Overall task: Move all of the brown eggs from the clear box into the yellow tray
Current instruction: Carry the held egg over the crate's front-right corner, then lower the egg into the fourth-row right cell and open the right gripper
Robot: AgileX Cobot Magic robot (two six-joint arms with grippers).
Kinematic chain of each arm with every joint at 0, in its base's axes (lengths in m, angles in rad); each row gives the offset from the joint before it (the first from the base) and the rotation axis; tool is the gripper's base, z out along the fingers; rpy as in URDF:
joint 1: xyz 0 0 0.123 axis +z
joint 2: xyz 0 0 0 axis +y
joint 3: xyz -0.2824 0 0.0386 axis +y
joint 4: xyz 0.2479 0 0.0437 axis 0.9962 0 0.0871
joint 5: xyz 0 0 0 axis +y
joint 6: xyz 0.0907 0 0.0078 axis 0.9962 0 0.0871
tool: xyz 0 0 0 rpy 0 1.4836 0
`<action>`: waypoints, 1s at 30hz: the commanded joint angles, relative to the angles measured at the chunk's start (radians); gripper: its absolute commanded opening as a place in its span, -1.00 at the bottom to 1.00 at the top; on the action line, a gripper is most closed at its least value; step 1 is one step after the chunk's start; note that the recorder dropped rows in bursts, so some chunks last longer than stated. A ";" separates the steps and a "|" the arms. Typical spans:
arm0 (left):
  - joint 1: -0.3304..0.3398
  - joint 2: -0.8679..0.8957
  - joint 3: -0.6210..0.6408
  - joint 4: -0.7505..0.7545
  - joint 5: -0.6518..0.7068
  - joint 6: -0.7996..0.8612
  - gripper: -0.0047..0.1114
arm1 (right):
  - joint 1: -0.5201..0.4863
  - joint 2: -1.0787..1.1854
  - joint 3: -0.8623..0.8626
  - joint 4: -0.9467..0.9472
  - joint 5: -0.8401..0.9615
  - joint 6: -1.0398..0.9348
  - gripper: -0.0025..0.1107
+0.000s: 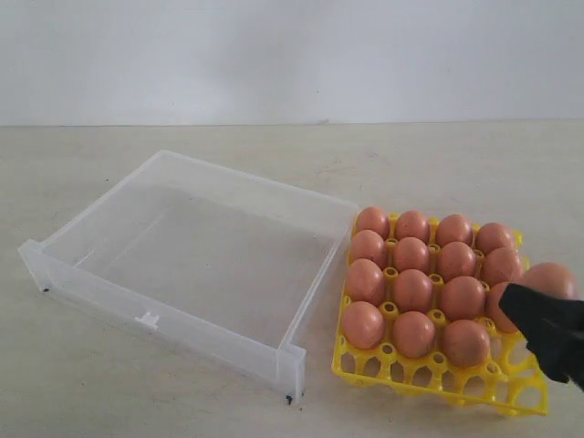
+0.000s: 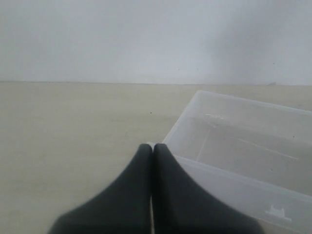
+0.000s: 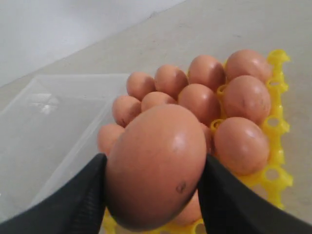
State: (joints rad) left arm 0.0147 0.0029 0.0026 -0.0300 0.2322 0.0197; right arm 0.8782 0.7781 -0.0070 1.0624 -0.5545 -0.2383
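The right gripper point(image 3: 153, 162) is clamped on one brown egg point(image 1: 552, 276), its fingers point(image 3: 78, 200) pressing the egg's wide middle so the long axis runs along them, tilted and not upright. In the exterior view this egg hangs over the right edge of the yellow tray point(image 1: 429, 388), about level with the third row. The one free place appears to be the corner cell point(image 1: 511, 365) at the near right of the tray, nearer the camera than the held egg and partly covered by the gripper. So the coming move is likely a short shift toward that corner and then down. Room is tight on two sides, where the seated eggs point(image 1: 413, 290) stand just beside the cell. The tray's outer edges and bare table point(image 1: 137, 401) leave the other two sides open. Left of the tray and touching or nearly touching it, the clear box point(image 1: 91, 290) shows no eggs inside. The left gripper point(image 2: 152, 156), jaws pressed together on nothing, sits by a box corner, well apart from the tray, so the right arm is plainly the nearer one
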 commanded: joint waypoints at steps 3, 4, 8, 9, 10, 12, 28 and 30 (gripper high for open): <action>-0.004 -0.003 -0.003 -0.005 0.000 0.001 -0.99 | -0.002 -0.068 0.007 0.172 0.040 -0.564 -0.96; -0.004 -0.003 -0.003 -0.005 0.000 0.001 -0.99 | -0.002 -0.068 0.007 0.183 0.046 -0.612 -0.96; -0.004 -0.003 -0.003 -0.005 0.000 0.001 -0.99 | -0.002 -0.068 0.007 0.241 0.064 -0.713 -0.96; -0.004 -0.003 -0.003 -0.005 0.000 0.001 -0.99 | -0.002 -0.068 0.007 0.241 0.059 -0.713 -0.96; -0.004 -0.003 -0.003 -0.005 0.000 0.001 -0.99 | -0.002 -0.068 0.007 0.241 0.043 -0.713 -0.96; -0.004 -0.003 -0.003 -0.005 0.000 0.001 -0.99 | -0.002 -0.059 0.007 0.270 0.013 -0.713 -0.96; -0.004 -0.003 -0.003 -0.005 0.000 0.001 -0.99 | 0.000 0.419 0.007 -0.102 -0.074 -0.439 -0.96; -0.004 -0.003 -0.003 -0.005 0.000 0.001 -0.99 | 0.000 0.466 0.007 -0.124 -0.136 -0.420 -0.96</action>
State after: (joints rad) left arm 0.0147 0.0029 0.0026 -0.0300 0.2322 0.0197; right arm 0.8782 1.2077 -0.0014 0.9877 -0.6260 -0.6909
